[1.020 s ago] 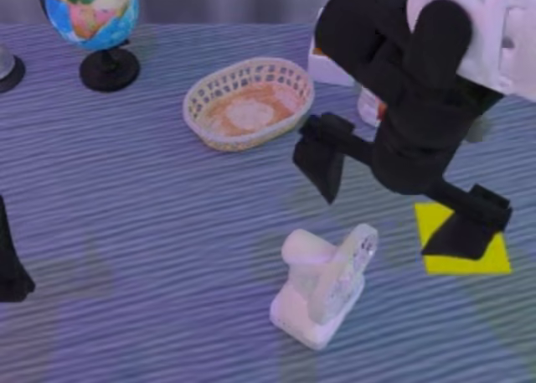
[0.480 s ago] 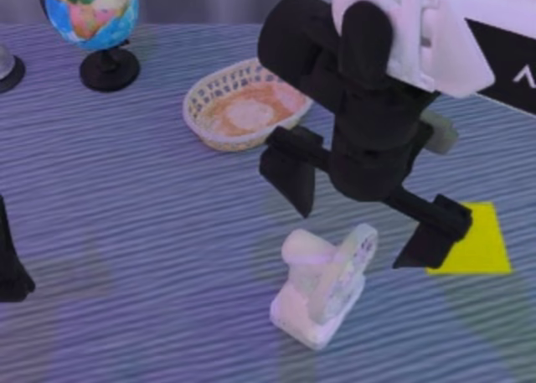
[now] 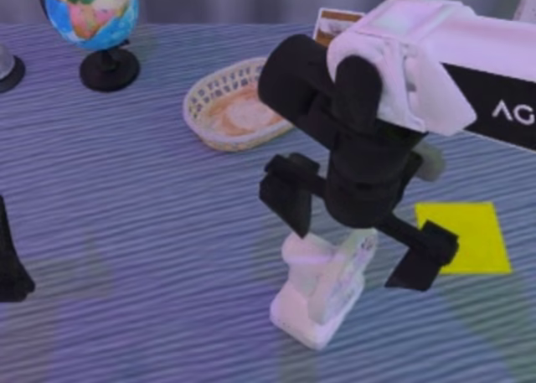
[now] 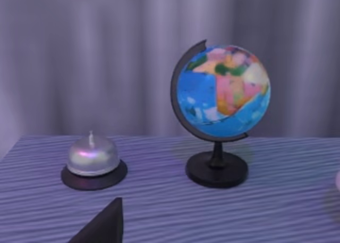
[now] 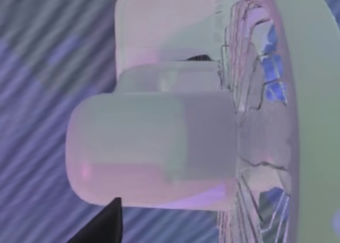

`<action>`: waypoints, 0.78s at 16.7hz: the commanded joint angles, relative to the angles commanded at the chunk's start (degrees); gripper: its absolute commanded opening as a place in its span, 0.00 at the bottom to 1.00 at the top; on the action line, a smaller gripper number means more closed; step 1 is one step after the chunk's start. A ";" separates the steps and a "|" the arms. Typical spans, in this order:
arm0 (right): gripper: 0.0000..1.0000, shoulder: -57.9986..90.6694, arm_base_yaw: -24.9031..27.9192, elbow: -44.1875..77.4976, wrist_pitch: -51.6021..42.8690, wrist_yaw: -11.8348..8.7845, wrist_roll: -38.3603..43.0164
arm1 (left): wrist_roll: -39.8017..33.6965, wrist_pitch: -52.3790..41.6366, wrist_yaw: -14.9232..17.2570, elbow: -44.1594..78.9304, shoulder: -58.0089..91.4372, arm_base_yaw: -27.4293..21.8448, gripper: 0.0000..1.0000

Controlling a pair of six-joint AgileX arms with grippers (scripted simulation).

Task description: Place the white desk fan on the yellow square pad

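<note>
At the far left edge of the blue-striped desk (image 3: 126,199), the parked left arm's black claw (image 3: 10,270) shows only in part, and I cannot tell how its fingers stand. In its wrist view stand a round silver call bell on a black base (image 4: 93,160) and, right of it, a blue desk globe on a black stand (image 3: 90,14). Further right, toward the far side, sits an oval cream wicker basket (image 3: 239,106). Near the desk's front, right of centre, stands the small white plastic desk fan (image 3: 322,287), upright on its rectangular base, with a rounded cylindrical motor housing behind a round grilled head. The right arm's black claw (image 3: 360,245) hangs spread wide directly above the fan, one finger to each side, not closed on it. Just right of the fan, apart from it, lies the flat bright yellow square pad (image 3: 469,236), bare.
</note>
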 joint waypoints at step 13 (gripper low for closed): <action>0.47 0.21 0.09 -2.04 2.16 0.00 0.10 | 0.00 0.00 0.00 0.00 0.00 0.00 1.00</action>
